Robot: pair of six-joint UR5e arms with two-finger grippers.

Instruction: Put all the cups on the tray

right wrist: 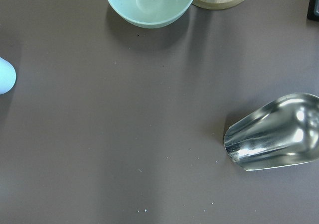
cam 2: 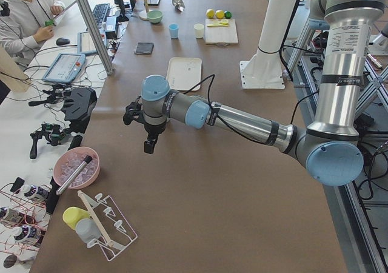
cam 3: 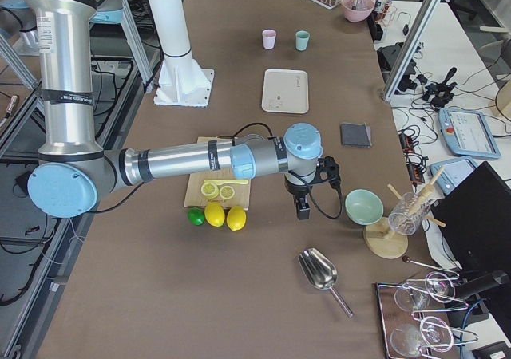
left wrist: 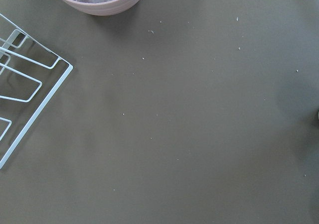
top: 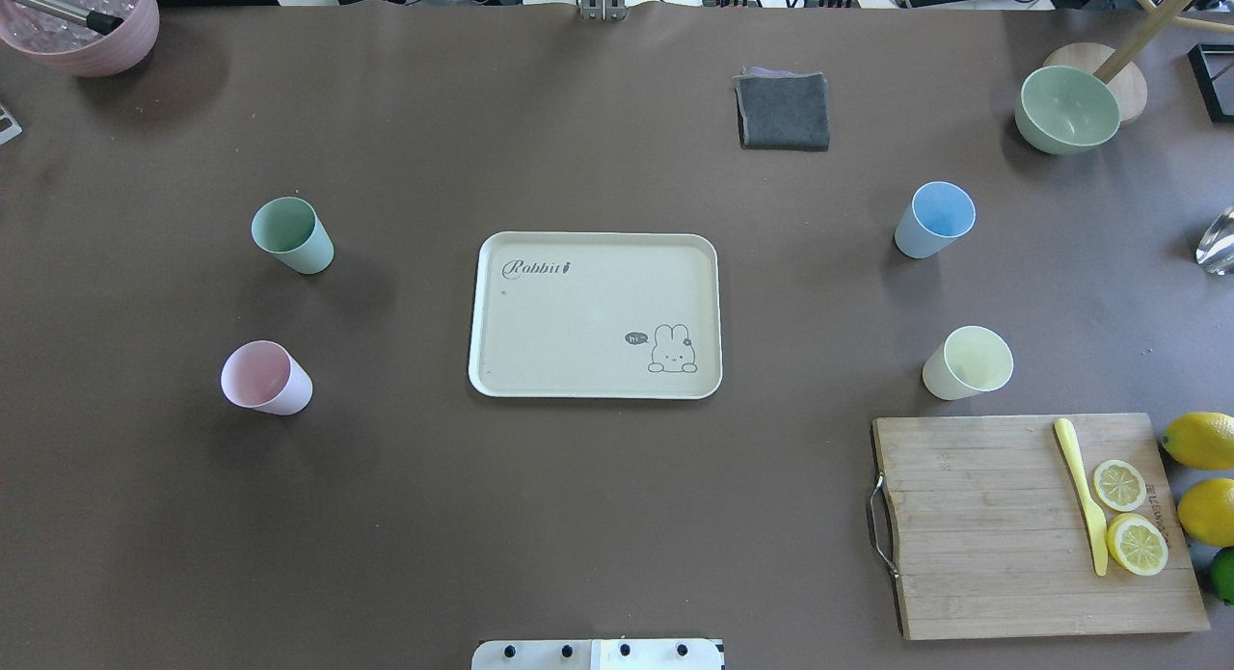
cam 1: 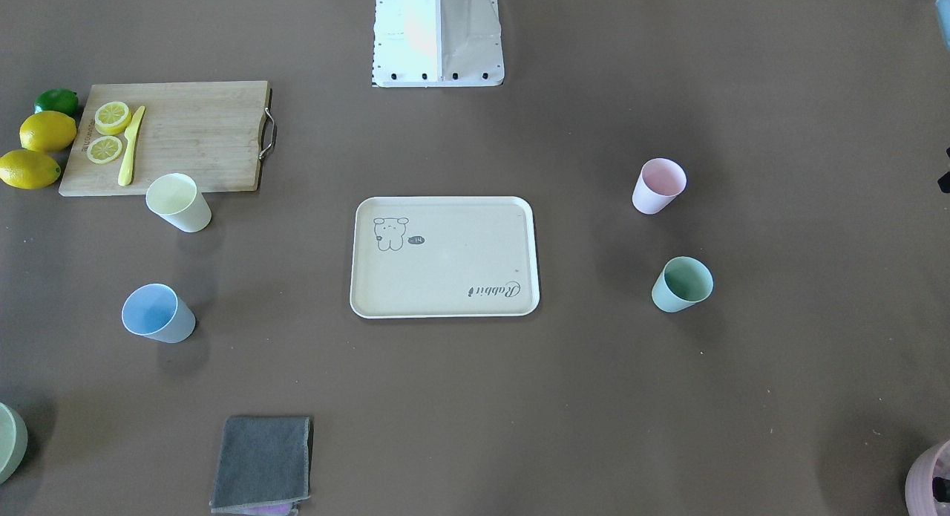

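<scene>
Well apart from your left gripper (cam 2: 148, 147) and right gripper (cam 3: 303, 209), the tray (top: 578, 313) lies between the mint cup (top: 289, 234) and pink cup (top: 262, 378) on the left gripper's side and the blue cup (top: 933, 219) and yellow cup (top: 967, 362) on the right gripper's side. Whether either gripper is clenched, you cannot tell.

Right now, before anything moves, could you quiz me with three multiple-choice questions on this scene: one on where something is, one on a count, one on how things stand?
1. Which cup stands nearest the cutting board? A pink, B pale yellow, C mint green.
2. How many cups are on the tray? A none, B two, C four.
3. How do the four cups stand? A upright, mouths up; B on their sides; C stacked.

Answers:
1 B: the pale yellow cup stands beside the board.
2 A: the tray is bare, and the pink cup, mint green cup and light blue cup stand off it too.
3 A: every open mouth faces up.
</scene>
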